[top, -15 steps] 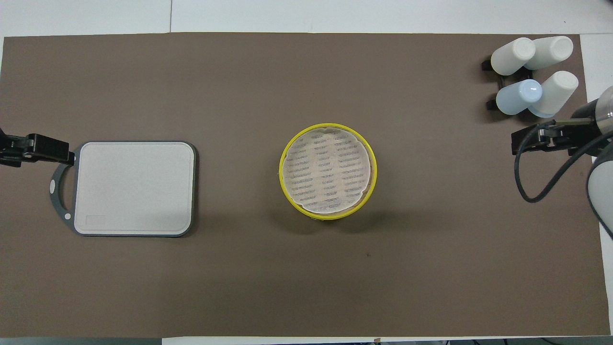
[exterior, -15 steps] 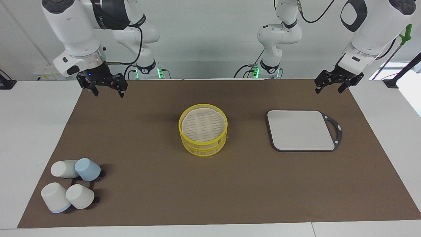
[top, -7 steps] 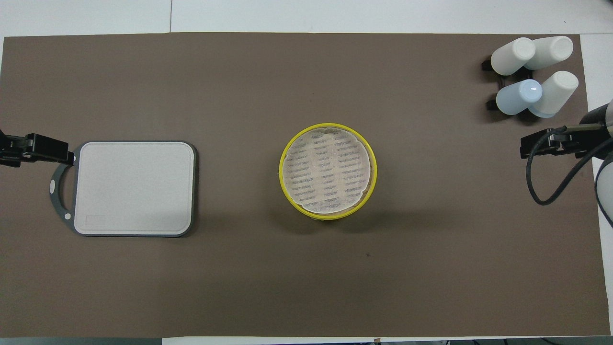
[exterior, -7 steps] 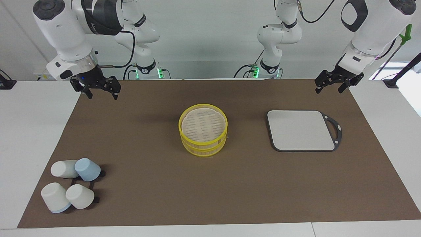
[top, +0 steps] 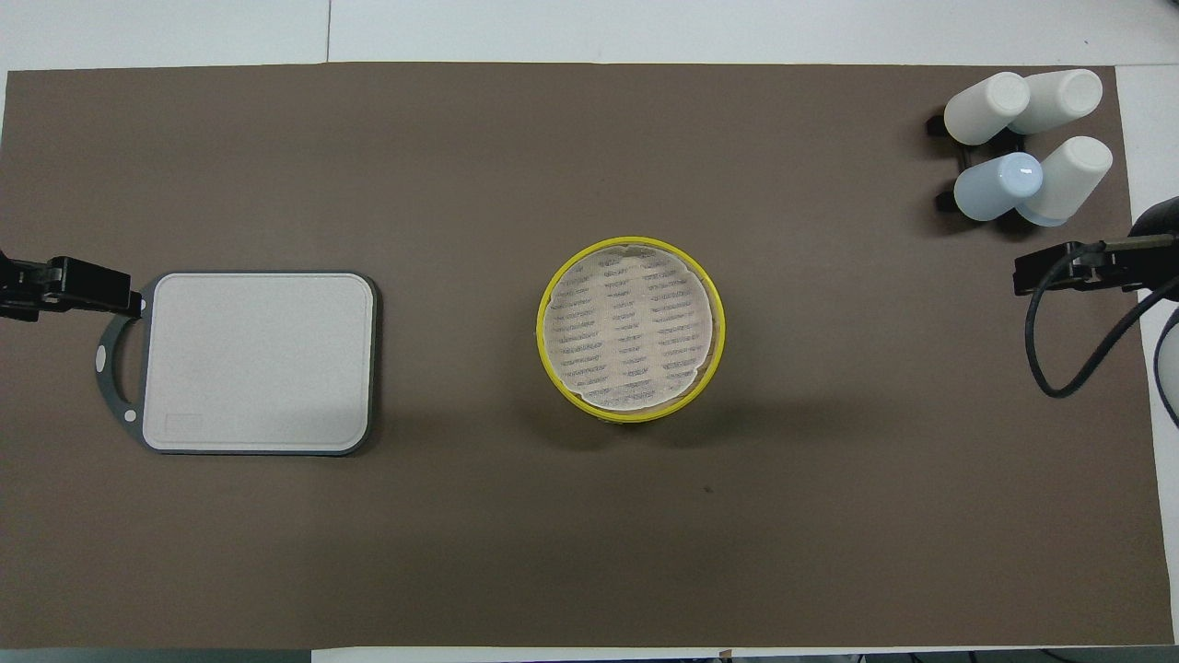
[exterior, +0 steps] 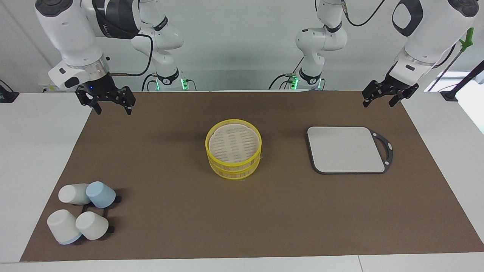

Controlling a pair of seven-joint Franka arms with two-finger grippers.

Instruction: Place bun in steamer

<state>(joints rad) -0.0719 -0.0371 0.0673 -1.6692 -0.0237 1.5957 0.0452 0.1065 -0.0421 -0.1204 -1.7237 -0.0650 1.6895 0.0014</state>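
The steamer (exterior: 232, 168), a round two-tier basket with yellow rims and a pale slatted floor, stands in the middle of the brown mat; its rim (top: 720, 322) rings an empty floor. No bun shows in either view. My right gripper (exterior: 113, 112) hangs open and empty over the mat's edge at the right arm's end, and it shows at the overhead view's edge (top: 1059, 272). My left gripper (exterior: 378, 104) hangs open and empty over the mat's edge at the left arm's end, above the board's handle (top: 64, 285).
A grey rectangular board (exterior: 346, 149) with a dark handle lies beside the steamer toward the left arm's end (top: 258, 359). Several white and pale-blue cups (exterior: 81, 211) sit on a black rack at the right arm's end, farther from the robots (top: 1022, 147).
My right gripper has drawn outward toward the right arm's end of the table. The left arm, steamer, board and cups have not moved.
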